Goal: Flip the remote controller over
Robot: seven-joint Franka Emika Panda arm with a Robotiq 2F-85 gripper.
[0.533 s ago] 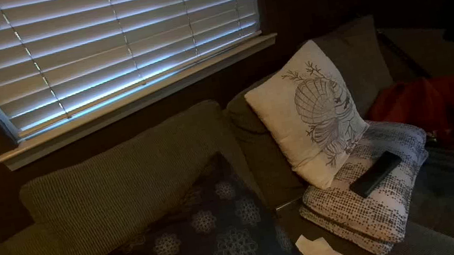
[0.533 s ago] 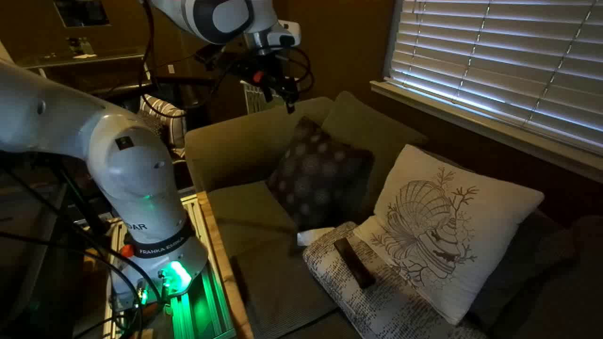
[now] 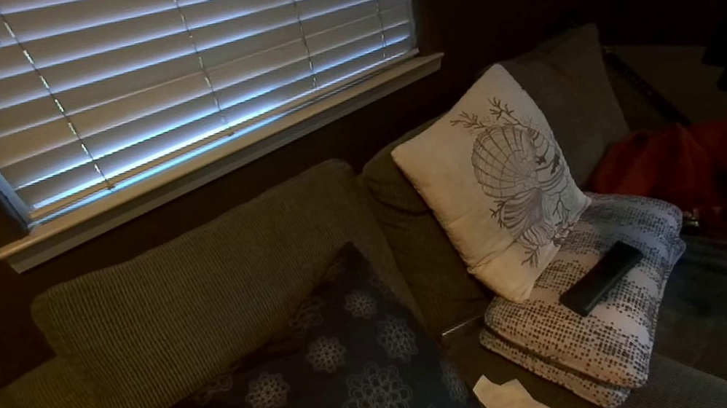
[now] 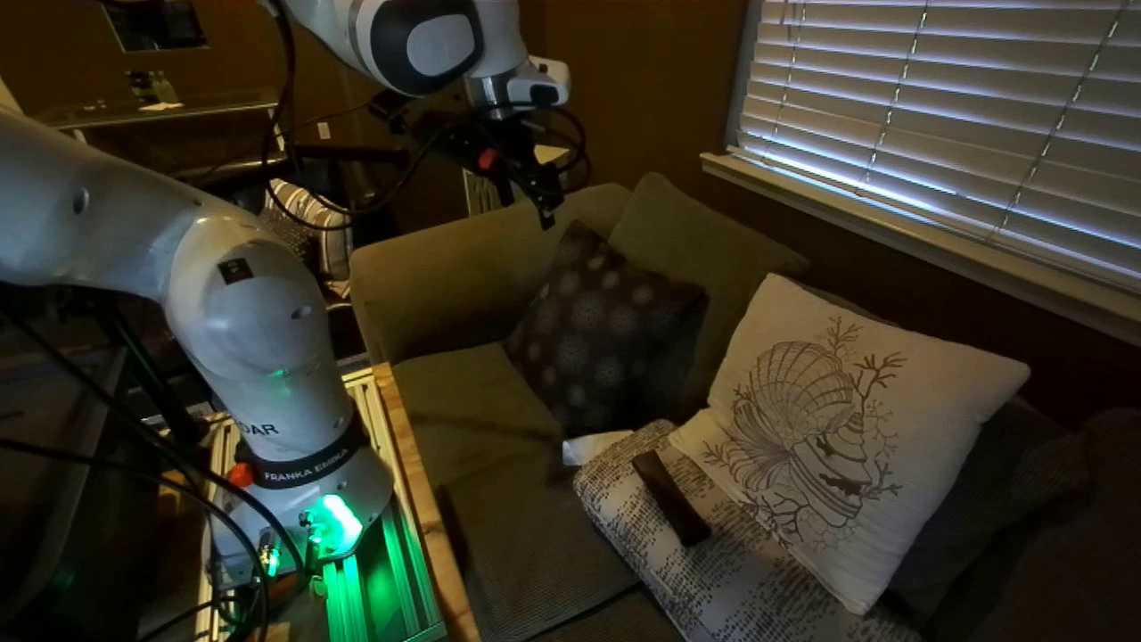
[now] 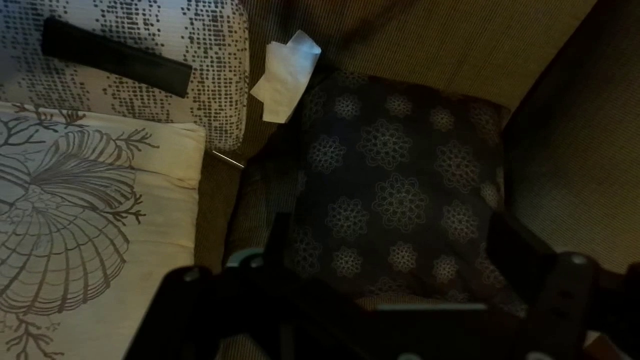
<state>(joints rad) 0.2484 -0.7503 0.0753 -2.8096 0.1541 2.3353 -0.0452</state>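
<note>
Dimly lit green-brown couch below window blinds. In midair, gripper spread wide, holding nothing, in the wrist view framing a dark flowered pillow. Well apart, flat on a speckled cushion, black remote controller: probably light, stiff, slick; best pinched across its narrow width near mid-length, without pressing into the cushion.
</note>
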